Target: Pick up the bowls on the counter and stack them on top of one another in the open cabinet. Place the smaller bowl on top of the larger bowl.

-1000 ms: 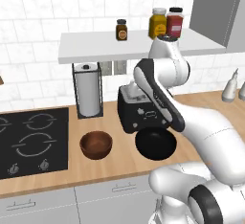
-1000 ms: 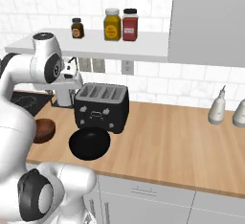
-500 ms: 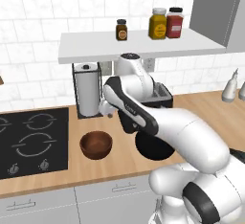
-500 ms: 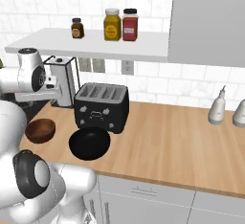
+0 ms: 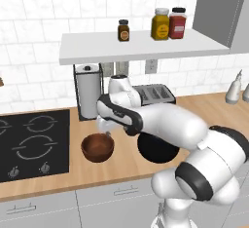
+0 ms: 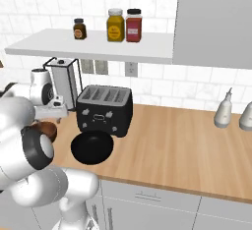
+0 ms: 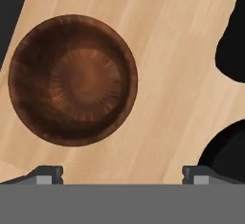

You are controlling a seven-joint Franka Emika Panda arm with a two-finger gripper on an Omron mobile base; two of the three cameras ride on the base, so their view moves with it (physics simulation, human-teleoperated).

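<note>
The small reddish-brown wooden bowl [image 5: 97,147] sits on the light-wood counter [image 5: 126,166] beside the stovetop. It also shows from above as the brown bowl [image 7: 72,79]. The glossy black bowl [image 6: 92,147] rests in front of the toaster; as the black bowl [image 5: 154,150] it is partly covered by my arm. My gripper [image 5: 106,133] hovers just above the brown bowl's right rim. It is open [image 7: 123,174], with bare counter between its fingers. The white shelf board [image 5: 141,47] hangs above.
A black toaster [image 6: 104,108] stands behind the black bowl, with a paper towel holder [image 5: 87,95] to its left. The black stovetop [image 5: 29,144] lies left of the brown bowl. Three jars [image 5: 168,24] stand on the shelf, and bottles [image 6: 224,110] stand far right.
My arm has swung left and down, from over the toaster and black bowl to just above the brown bowl. Neither bowl has moved.
</note>
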